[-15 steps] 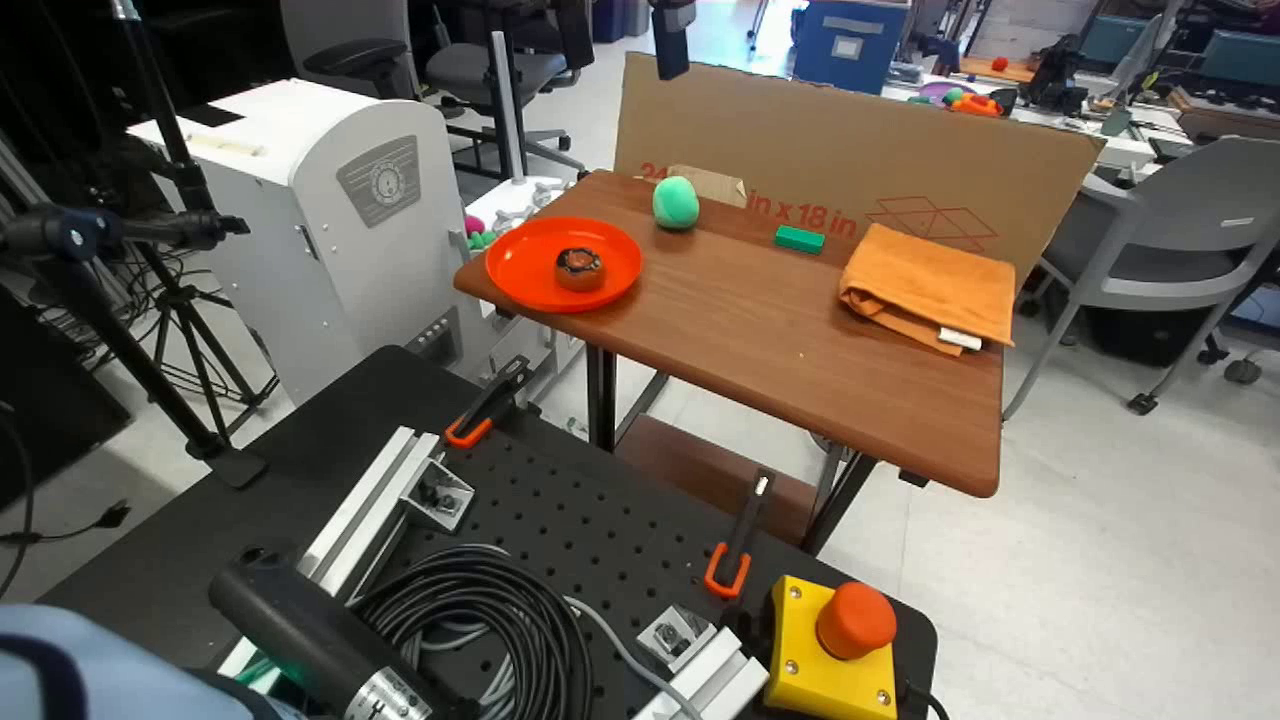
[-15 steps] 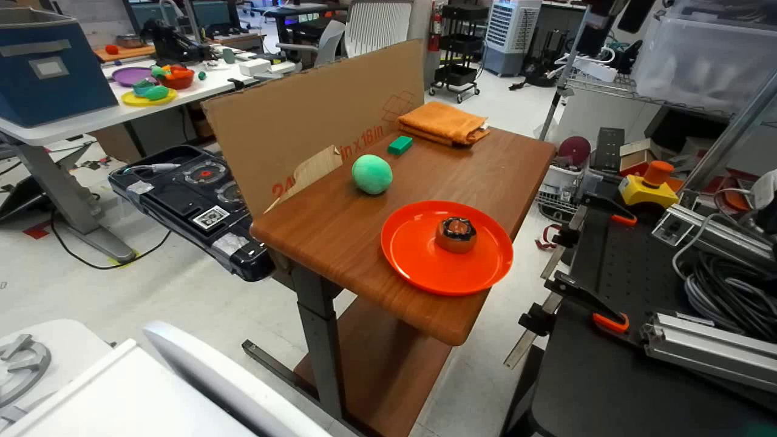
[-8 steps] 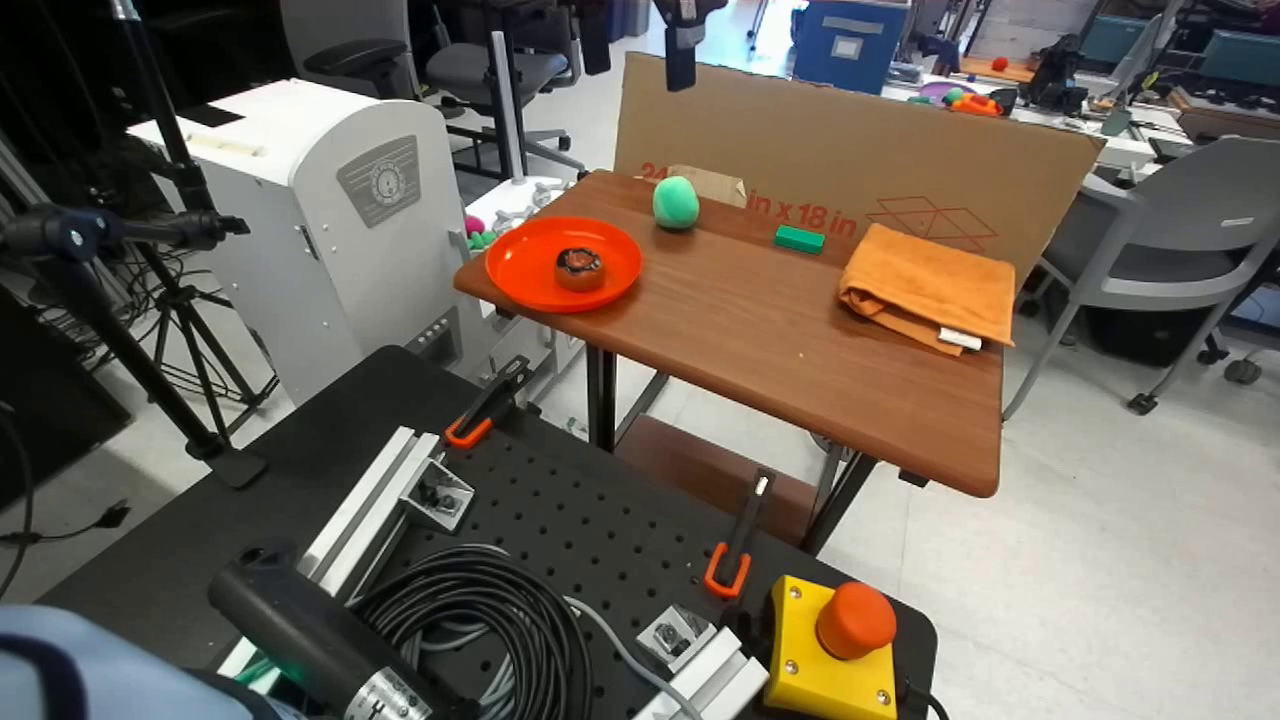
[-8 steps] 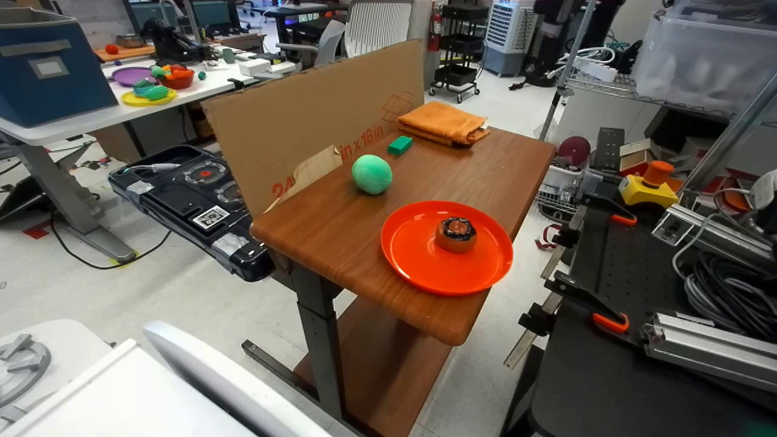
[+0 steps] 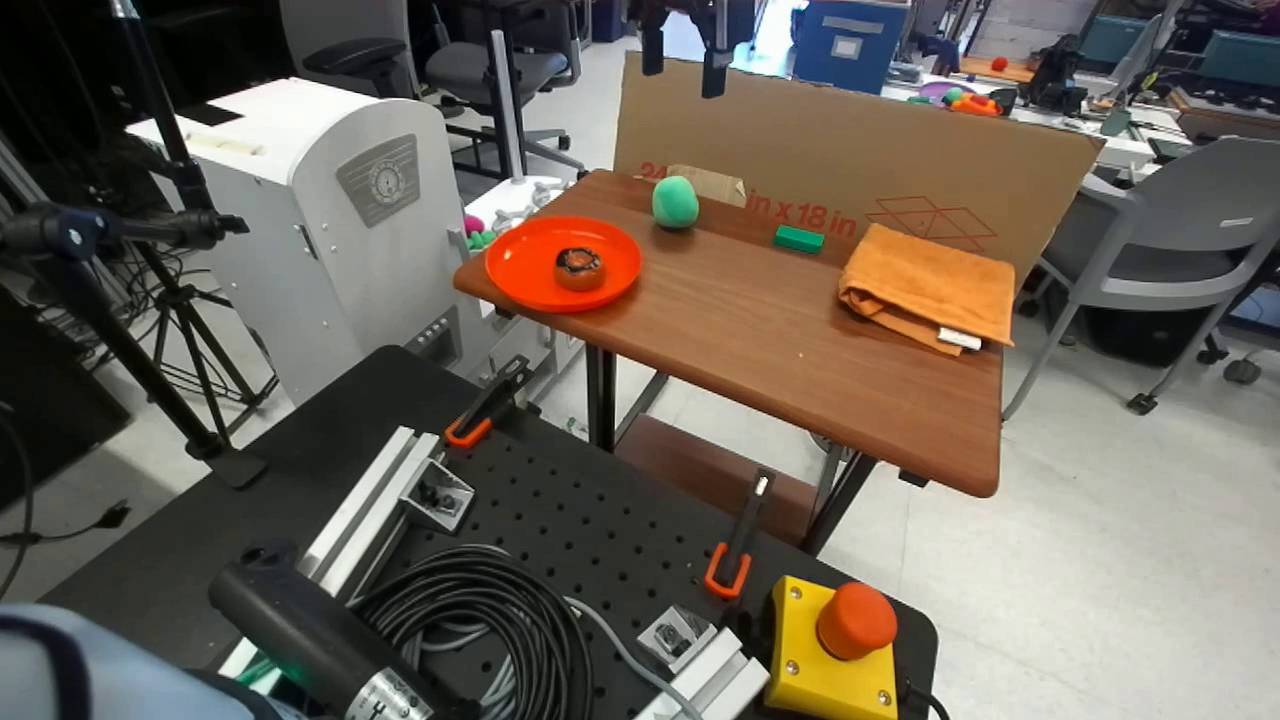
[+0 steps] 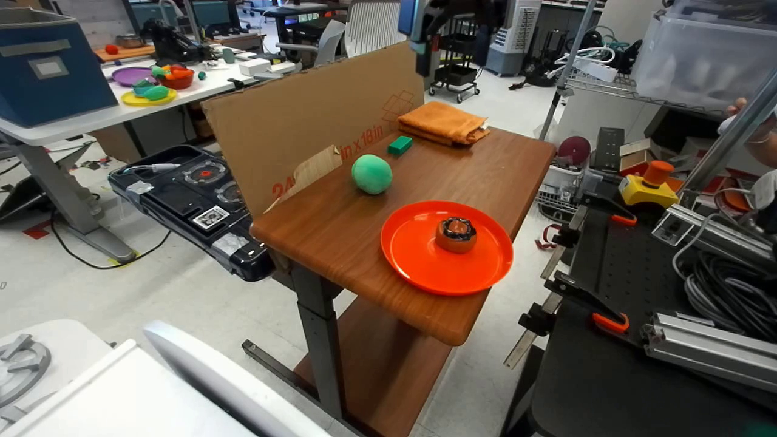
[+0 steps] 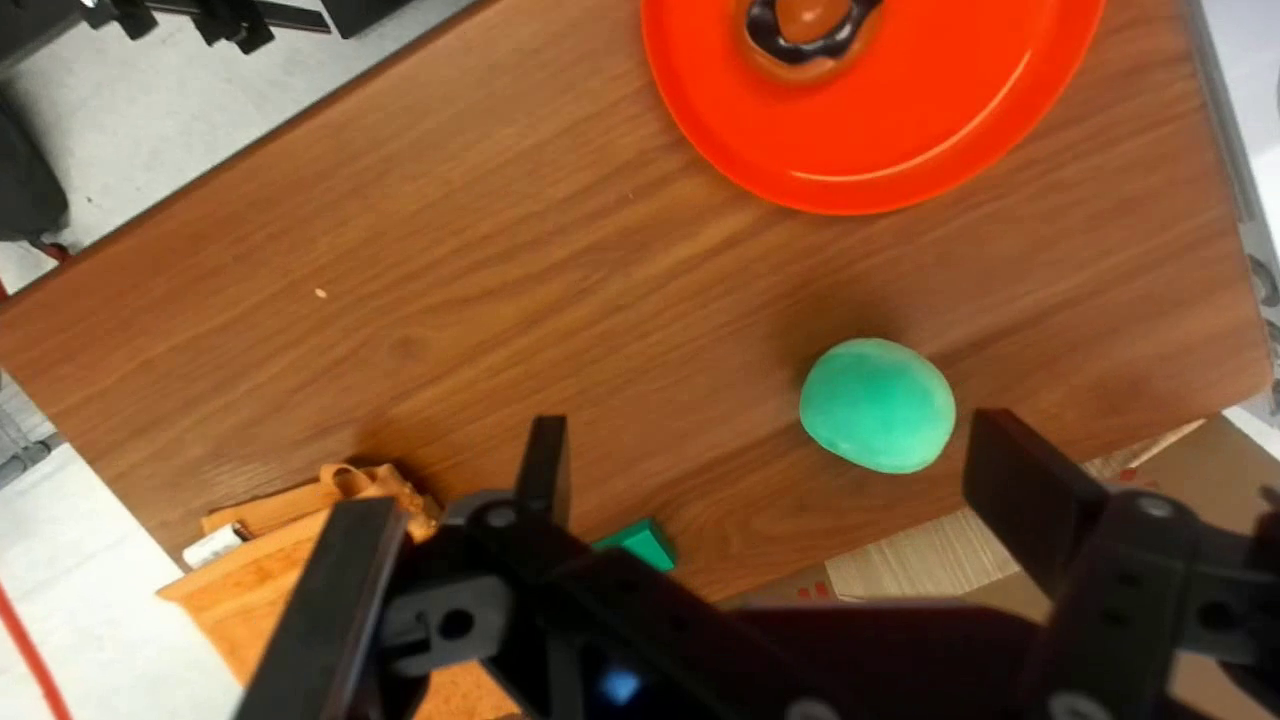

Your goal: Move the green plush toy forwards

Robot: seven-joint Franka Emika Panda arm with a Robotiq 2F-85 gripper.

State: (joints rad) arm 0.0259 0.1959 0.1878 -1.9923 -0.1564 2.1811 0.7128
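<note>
With its two fingers [image 5: 714, 80] parted, the gripper [image 5: 683, 74] is seen near the top of the picture in an exterior view, held in the air above the wooden table [image 5: 790, 340]. Below it, and well apart from it, the green plush toy [image 5: 676, 202] is found resting on the table. Lower than the gripper, the orange-red plate [image 5: 522, 267] is placed toward the picture's left and the folded orange cloth [image 5: 930, 285] toward the picture's right.

In an exterior view, where the cardboard panel [image 6: 273, 121] is seen along one edge of the table, the toy is shown lower than the gripper and to the picture's left of it. The green block [image 6: 400, 145] is shown, in that picture, closer to the gripper than the toy.

In the wrist view, the toy is framed between the spread fingers, closer to the finger at the picture's right. Beyond the toy, as seen from the gripper, part of the brown doughnut-like item [image 7: 808, 38] is shown on the plate. The block is partly covered by the gripper.
</note>
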